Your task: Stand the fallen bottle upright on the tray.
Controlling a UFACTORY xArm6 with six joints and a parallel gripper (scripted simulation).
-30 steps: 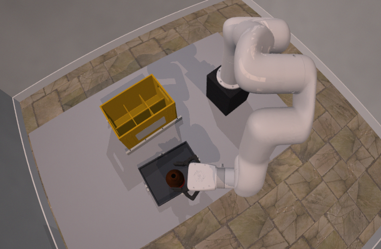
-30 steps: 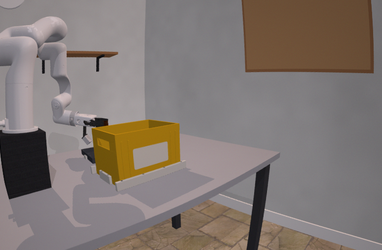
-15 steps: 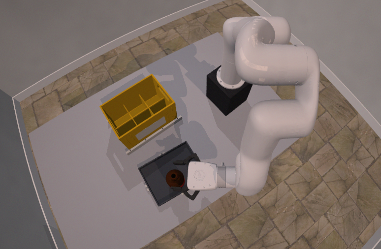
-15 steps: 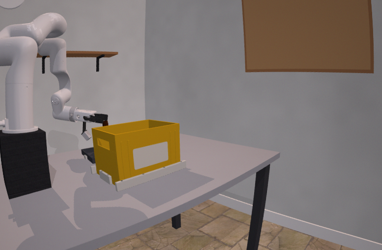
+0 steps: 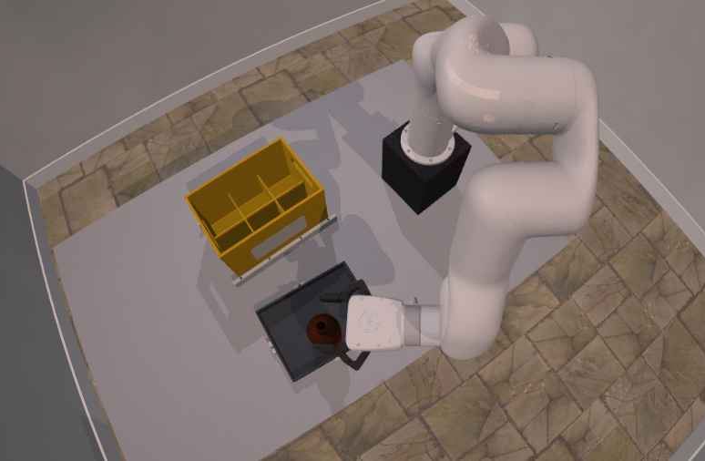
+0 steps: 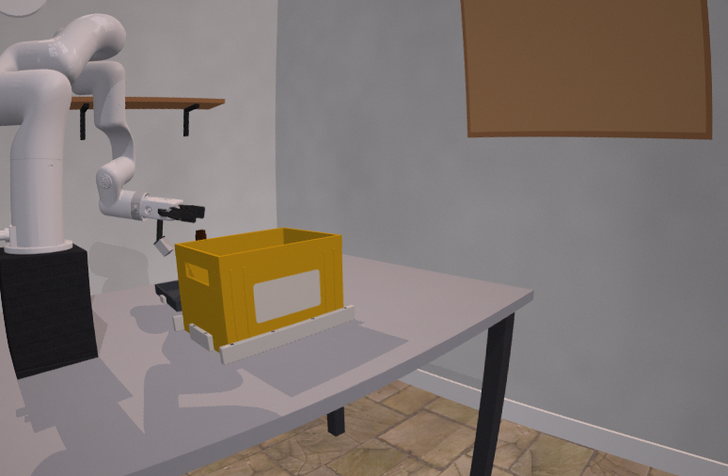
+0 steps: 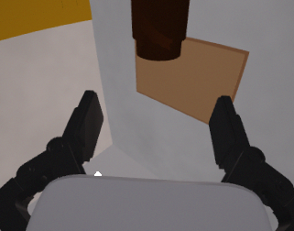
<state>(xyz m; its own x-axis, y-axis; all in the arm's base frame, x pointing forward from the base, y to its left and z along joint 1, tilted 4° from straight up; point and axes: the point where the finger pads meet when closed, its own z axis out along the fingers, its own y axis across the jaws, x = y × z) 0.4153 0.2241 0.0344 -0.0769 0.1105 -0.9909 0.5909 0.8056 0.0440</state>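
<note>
The dark brown bottle (image 5: 321, 329) stands upright on the dark tray (image 5: 301, 331), seen from above in the top view. In the exterior view only its cap (image 6: 200, 233) shows above the crate's rim. My gripper (image 5: 329, 322) is open and empty, its fingers wide on either side of the bottle as seen from above. In the exterior view the gripper (image 6: 189, 212) is level with or slightly above the cap, clear of it. In the wrist view the bottle's neck (image 7: 159, 19) lies beyond my fingertips, not between them.
The yellow crate (image 5: 256, 206) with inner dividers sits level on the table behind the tray, in white corner brackets (image 6: 287, 335). A corner of the tray (image 6: 168, 293) shows beside it. The arm's black base (image 5: 424, 165) stands at the back.
</note>
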